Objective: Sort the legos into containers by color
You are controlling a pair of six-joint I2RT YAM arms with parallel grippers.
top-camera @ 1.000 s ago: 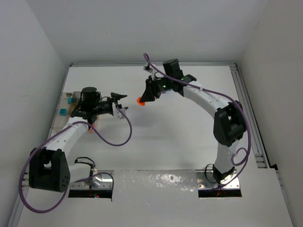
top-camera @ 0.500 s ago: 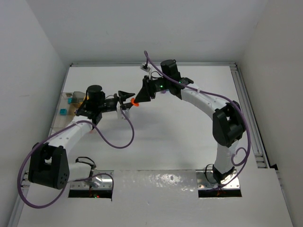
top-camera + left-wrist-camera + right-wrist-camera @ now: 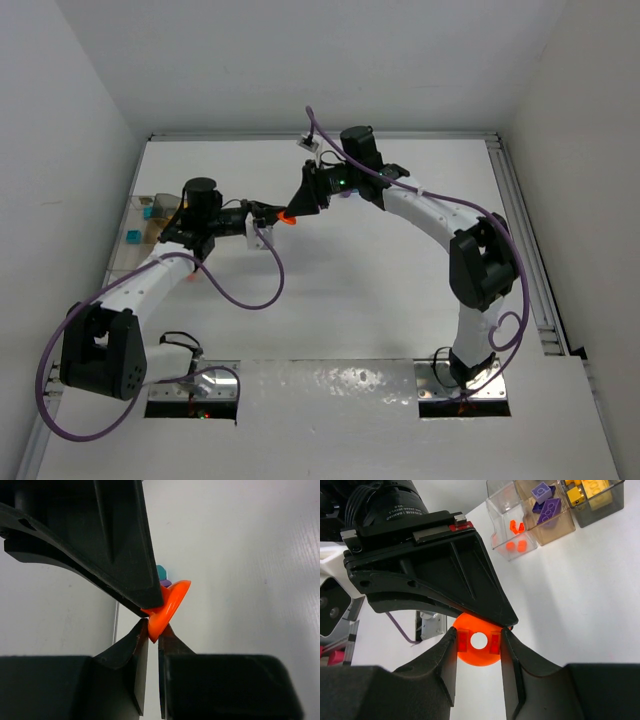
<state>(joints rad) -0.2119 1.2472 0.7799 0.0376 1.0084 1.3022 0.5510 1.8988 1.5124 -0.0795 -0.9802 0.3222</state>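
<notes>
Orange round lego plate (image 3: 470, 656): a thin rigid disc of glossy moulded plastic with a centre hole and two small rectangular features flanking it. I judge it very light, stiff and slick on the faces. It does not look fragile, but it is apt to pivot or pop free if pinched off-centre. The best hold is across the rim on a diameter, or flat on both faces. It hangs in mid-air over the white table (image 3: 380, 300), slightly left of middle, gripped by both arms at once. The right gripper (image 3: 479, 634) has its matte black fingers narrow, clamped on opposite rim edges. The left gripper (image 3: 153, 632) is closed tight on one edge of the plate. Teal and purple bits (image 3: 162, 576) show behind the plate; whether they are attached, I cannot tell. The clear-walled containers (image 3: 496, 515) sit at the table's left edge, well apart, with orange, purple and yellow bricks in separate compartments.
</notes>
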